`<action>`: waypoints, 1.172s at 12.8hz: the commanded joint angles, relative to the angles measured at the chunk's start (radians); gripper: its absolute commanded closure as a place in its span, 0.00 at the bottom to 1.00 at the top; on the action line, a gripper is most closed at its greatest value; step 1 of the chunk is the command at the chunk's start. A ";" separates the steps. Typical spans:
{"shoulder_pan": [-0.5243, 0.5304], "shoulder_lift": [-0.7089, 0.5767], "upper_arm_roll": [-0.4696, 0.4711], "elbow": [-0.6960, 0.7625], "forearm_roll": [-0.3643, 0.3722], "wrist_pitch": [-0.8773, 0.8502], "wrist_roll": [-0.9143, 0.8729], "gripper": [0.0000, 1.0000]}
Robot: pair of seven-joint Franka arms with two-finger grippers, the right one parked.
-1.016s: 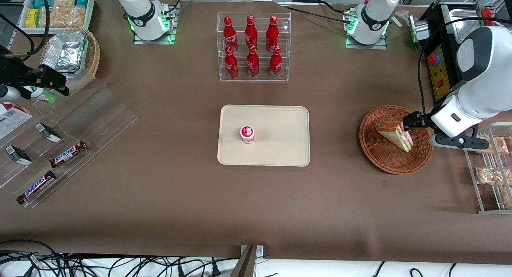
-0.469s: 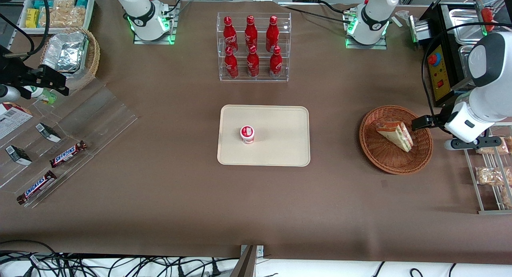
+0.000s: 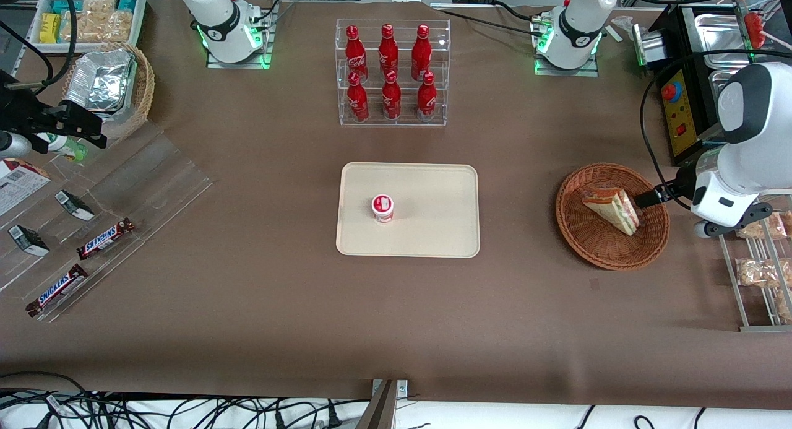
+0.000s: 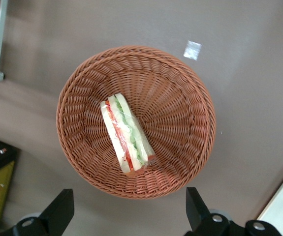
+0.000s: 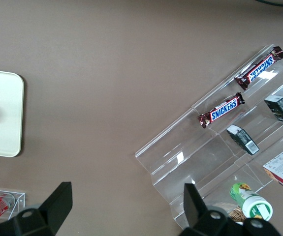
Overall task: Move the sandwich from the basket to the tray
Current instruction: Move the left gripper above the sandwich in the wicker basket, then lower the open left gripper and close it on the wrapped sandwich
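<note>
Sandwich (image 3: 611,208) lies in the basket (image 3: 594,249); the gripper (image 3: 646,199) hovers at the basket's rim, and the tray (image 3: 433,231) holds a small red-lidded cup (image 3: 382,207).

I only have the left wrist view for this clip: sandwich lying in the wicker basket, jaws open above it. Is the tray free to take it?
Observer: Not entirely. A small red-and-white cup stands near the middle of the tray, with bare tray around it.
Operator: Where is the gripper relative to the basket?
Observer: The gripper hangs over the rim of the basket toward the working arm's end, apart from the sandwich.
Operator: Anything else close to the tray?
Observer: A clear rack of six red bottles stands farther from the front camera than the tray.
</note>
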 commanded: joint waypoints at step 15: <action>-0.007 -0.014 -0.019 -0.419 0.153 0.490 -0.538 0.00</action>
